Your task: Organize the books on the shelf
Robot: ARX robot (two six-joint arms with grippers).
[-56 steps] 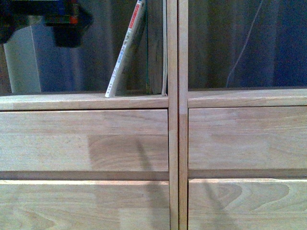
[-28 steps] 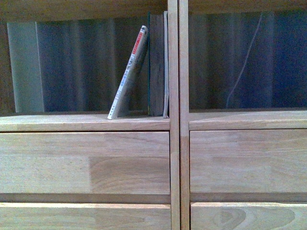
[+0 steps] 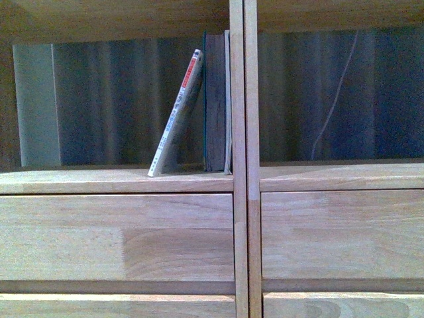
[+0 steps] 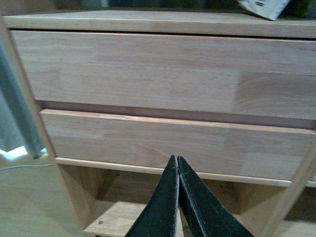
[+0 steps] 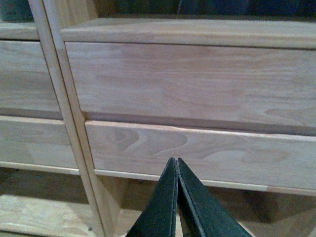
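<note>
In the front view a thin paperback (image 3: 177, 112) with a red-and-white spine leans to the right in the shelf's left open compartment. Its top rests against a thicker dark teal-edged book (image 3: 216, 99) that stands upright against the centre posts. The light-wood shelf (image 3: 238, 218) fills the view. A corner of the paperback (image 4: 261, 7) shows at the top of the left wrist view. My left gripper (image 4: 177, 159) is shut and empty, low in front of the left drawer fronts. My right gripper (image 5: 176, 161) is shut and empty before the right drawer fronts. Neither arm shows in the front view.
Two rows of plain drawer fronts (image 3: 119, 235) lie under the compartments. Twin vertical posts (image 5: 59, 98) divide left from right. A thin cable (image 3: 334, 93) hangs behind the right compartment. Below the drawers is a lower open bay with a wooden board (image 4: 118, 219).
The front view has shifted upward: shelf and books sit lower in the picture and the compartment's top board has come into view. The dark arm seen at top left a second ago is gone.
</note>
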